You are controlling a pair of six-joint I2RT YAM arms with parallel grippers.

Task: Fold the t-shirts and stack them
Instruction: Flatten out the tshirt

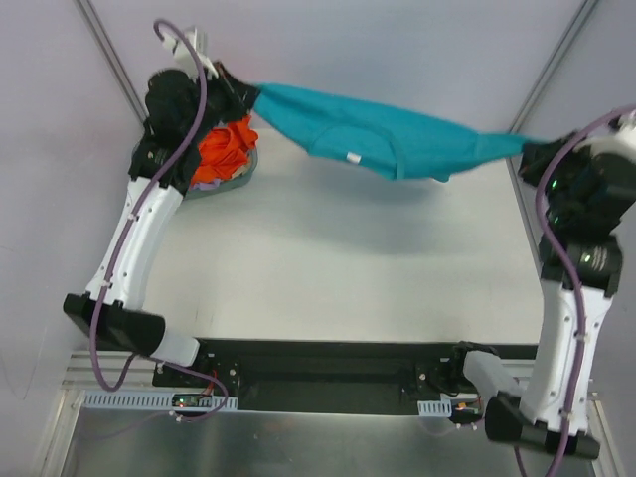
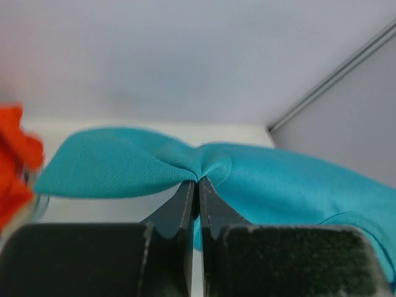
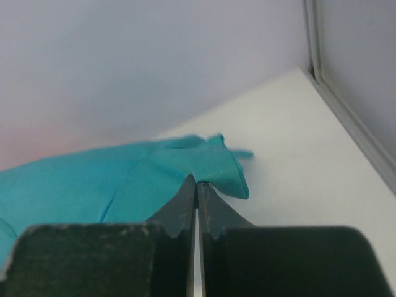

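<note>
Two robot arms hold a teal t-shirt (image 1: 388, 134) slung between them over the far part of the white bench (image 1: 348, 278). The left hand (image 2: 198, 180) is pressed together on a bunched pinch of cloth at one end, and the right hand (image 3: 197, 180) is clamped on a small corner at the other. The step in hand looks like spreading the garment before laying it down to fold. To do that well, the two hands likely need to keep level and well apart so the cloth stays taut. They should then move together toward the open middle of the bench, away from the basket (image 1: 221, 186), letting the shirt drop so the body drapes flat rather than heaping. Both grips take only a little fabric, so a jerk or uneven pull could tug a corner free. Letting go should probably come while the shirt is still above the bench. The shirt is bright teal with a fine knit, gathered lengthwise into a sagging band, with a curved seam and a small white tag (image 1: 353, 157) showing near its lower edge. Whether its lowest fold brushes the bench cannot be told from above. A crumpled orange t-shirt (image 1: 227, 147) sits in the basket, just beside the left hand.
</note>
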